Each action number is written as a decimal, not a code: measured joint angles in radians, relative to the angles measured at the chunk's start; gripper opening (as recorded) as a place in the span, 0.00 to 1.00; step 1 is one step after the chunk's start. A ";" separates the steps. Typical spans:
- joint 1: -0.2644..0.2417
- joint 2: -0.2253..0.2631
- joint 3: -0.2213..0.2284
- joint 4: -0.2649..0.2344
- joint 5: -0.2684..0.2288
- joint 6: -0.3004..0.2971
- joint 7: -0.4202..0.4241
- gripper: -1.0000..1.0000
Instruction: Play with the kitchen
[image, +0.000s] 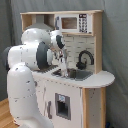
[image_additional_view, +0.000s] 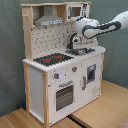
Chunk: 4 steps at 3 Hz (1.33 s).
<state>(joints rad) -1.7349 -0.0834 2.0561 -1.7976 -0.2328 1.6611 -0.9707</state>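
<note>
The kitchen (image_additional_view: 60, 80) is a white and light-wood toy set. It has a black-and-red stovetop (image_additional_view: 52, 59), an oven door with a window (image_additional_view: 64, 95), a grey hood (image_additional_view: 48, 20) and a brick-tile patterned back (image_additional_view: 52, 39). In the first exterior view the kitchen (image: 92, 97) shows its sink (image: 75, 74), black faucet (image: 84, 58) and a microwave (image: 74, 23). My gripper (image: 62, 68) hangs low over the sink, left of the faucet. In the second exterior view my gripper (image_additional_view: 74, 43) points down at the counter right of the stovetop.
My bulky white arm (image: 27, 65) stands close against the kitchen's left side in the first exterior view. In the second exterior view the arm (image_additional_view: 102, 27) reaches in from the right. A wooden floor (image_additional_view: 100, 112) lies in front, and a grey curtain (image_additional_view: 12, 50) hangs behind.
</note>
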 joint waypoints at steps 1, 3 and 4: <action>0.002 0.030 0.016 0.025 -0.030 -0.045 0.080 0.00; 0.003 0.020 0.131 0.105 -0.047 -0.006 0.202 0.00; 0.002 -0.001 0.177 0.106 -0.045 0.059 0.268 0.00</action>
<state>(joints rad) -1.7324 -0.0845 2.2335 -1.6920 -0.2776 1.7201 -0.7028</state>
